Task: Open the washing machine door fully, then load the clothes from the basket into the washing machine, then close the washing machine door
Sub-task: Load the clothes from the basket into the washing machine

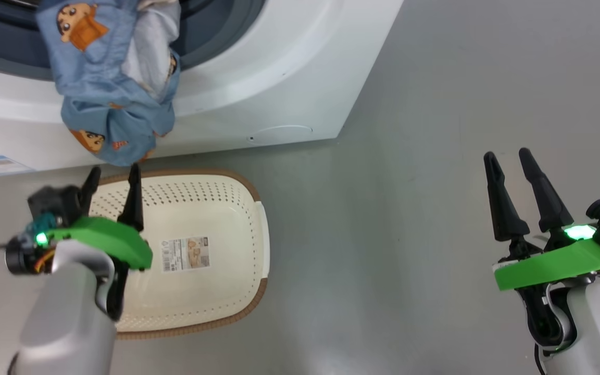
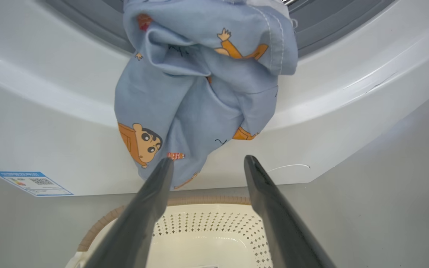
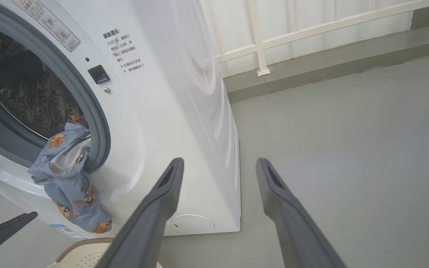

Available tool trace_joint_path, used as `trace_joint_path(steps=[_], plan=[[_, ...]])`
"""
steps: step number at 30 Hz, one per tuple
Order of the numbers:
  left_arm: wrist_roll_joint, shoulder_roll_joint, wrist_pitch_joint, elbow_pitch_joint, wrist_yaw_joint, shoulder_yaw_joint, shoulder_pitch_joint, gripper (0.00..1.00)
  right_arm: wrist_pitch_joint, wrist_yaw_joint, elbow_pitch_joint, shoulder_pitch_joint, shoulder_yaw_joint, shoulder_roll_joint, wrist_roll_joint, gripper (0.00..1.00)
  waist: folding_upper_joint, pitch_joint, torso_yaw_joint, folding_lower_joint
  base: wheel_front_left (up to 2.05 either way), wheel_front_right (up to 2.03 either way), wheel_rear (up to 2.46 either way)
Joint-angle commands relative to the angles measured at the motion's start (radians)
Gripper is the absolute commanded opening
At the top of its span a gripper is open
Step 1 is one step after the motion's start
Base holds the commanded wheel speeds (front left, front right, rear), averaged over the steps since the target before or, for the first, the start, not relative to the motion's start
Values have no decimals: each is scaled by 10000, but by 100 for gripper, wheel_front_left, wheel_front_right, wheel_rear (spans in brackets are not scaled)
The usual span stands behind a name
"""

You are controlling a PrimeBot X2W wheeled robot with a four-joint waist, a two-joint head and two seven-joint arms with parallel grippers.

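In the head view, the left hand (image 1: pixel 114 170) hovers with its two dark fingers spread wide and nothing between them. Beneath it sits the small cream-white perforated plastic basket (image 1: pixel 211 291) with a brown rim. The basket is bare inside and probably stands at the machine's foot to keep each lift short. Just beyond the fingertips hang the light-blue cartoon-printed fabric clothes (image 1: pixel 112 78), draped over the lip of the big white boxy washing machine (image 1: pixel 279 67). They are half inside the opening and half down its front. The right hand (image 1: pixel 507 154) is well off to the other side above the grey floor (image 1: pixel 409 208). It is equally wide open and empty, likely held clear of the work.

In the left wrist view, the bundle hangs straight ahead of the fingers. Its lowest fold is at one fingertip, though I cannot tell if they touch. The hand looks lined up to push or regrasp the cloth.

In the right wrist view, the machine stands ahead and to the side of the fingers. The clothes spill from the dark steel drum (image 3: pixel 21 85) across the grey rubber gasket (image 3: pixel 101 141). I judge they must go fully in before the door can shut.
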Motion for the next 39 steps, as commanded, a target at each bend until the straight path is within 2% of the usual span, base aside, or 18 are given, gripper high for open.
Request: trace_joint_path(steps=[1,9,20,27,33,39], plan=[[34,403,-85,93,-74,194,-369,100,-46,90,-255,-76,203,-46,25,100,-1,184,-99,0,0,0,0],[-224,414,-201,2357,-96,-150,-2152,100,-46,90,-307,-324,241,-25,88,100,-1,742,-278,0,0,0,0],[-456,528,-215,4051,-100,-506,-3539,100,-46,90,-294,-606,397,25,180,100,-1,1266,-604,0,0,0,0],[-541,619,-162,4579,-79,-560,-4182,100,-46,90,-262,-686,410,47,228,100,-1,1480,-795,0,0,0,0],[-841,719,-134,4780,149,-329,-4515,100,-46,90,-282,-738,426,51,247,100,-1,1605,-897,0,0,0,0],[-845,966,-248,4720,567,-265,-4733,100,-46,90,-305,-763,341,34,254,100,-1,1709,-887,0,0,0,0]])
